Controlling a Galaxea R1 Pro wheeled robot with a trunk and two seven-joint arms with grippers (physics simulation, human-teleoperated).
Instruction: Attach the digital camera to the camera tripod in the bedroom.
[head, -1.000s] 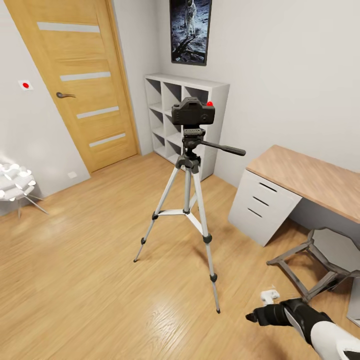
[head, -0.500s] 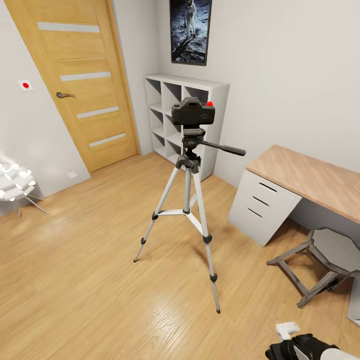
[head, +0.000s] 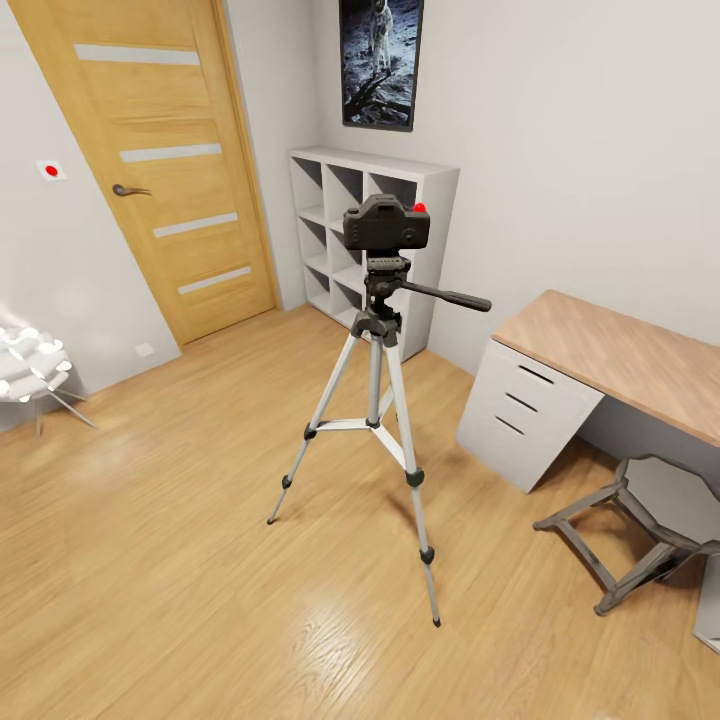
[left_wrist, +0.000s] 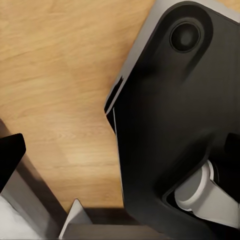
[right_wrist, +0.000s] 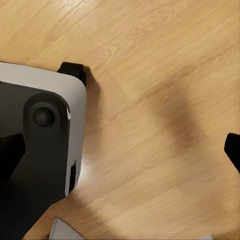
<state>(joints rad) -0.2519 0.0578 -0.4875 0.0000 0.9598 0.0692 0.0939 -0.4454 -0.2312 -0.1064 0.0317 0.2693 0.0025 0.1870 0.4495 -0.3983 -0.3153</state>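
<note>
Black digital camera (head: 387, 223) with red mark, silver-legged camera tripod (head: 376, 400), oak door (head: 150, 150), white shelf (head: 372, 235)

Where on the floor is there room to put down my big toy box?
The wide light wood floor between the oak door and the silver-legged camera tripod is bare. It is clear of the wood-topped desk, where a grey stool stands.

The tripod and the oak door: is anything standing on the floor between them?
No. In the head view, only bare wood floor lies between the camera tripod and the oak door.
</note>
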